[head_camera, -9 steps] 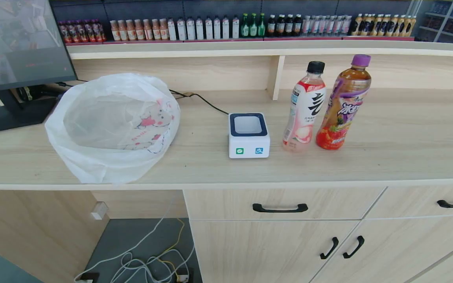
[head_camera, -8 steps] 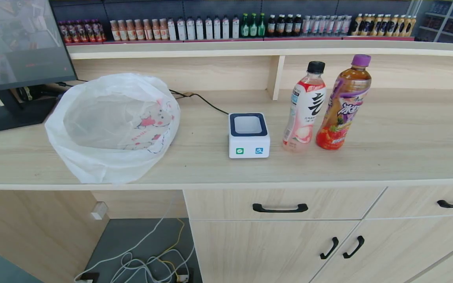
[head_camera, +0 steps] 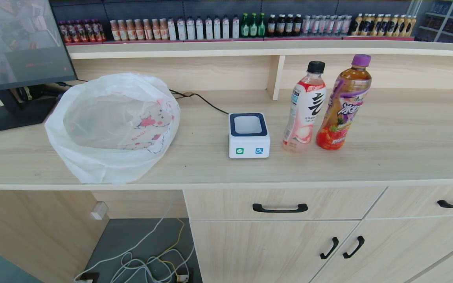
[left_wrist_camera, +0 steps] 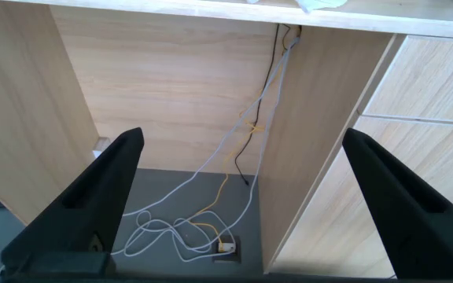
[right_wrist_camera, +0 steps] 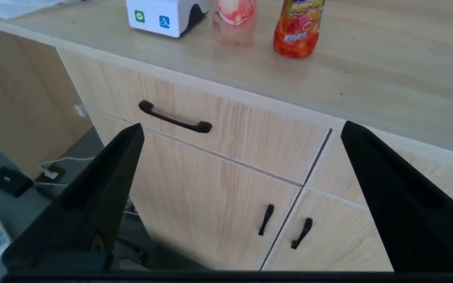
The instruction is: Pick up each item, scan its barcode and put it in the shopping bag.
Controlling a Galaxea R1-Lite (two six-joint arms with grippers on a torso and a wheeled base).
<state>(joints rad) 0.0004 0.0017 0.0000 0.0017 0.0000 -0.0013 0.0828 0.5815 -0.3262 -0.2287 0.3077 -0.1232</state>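
Crinkly plastic shopping bag (head_camera: 92,165), cuboid scanner (head_camera: 249,137), two slim bottles (head_camera: 305,110) (head_camera: 342,106), end effectors (left_wrist_camera: 242,137) (right_wrist_camera: 241,130) splayed apart

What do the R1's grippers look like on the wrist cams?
Both look alike. The left gripper and right gripper each have two broad, matte black fingers, flat-faced and wedge-shaped, narrowing toward blunt tips. Their surfaces are plain, with no cables or markings on the parts in frame.
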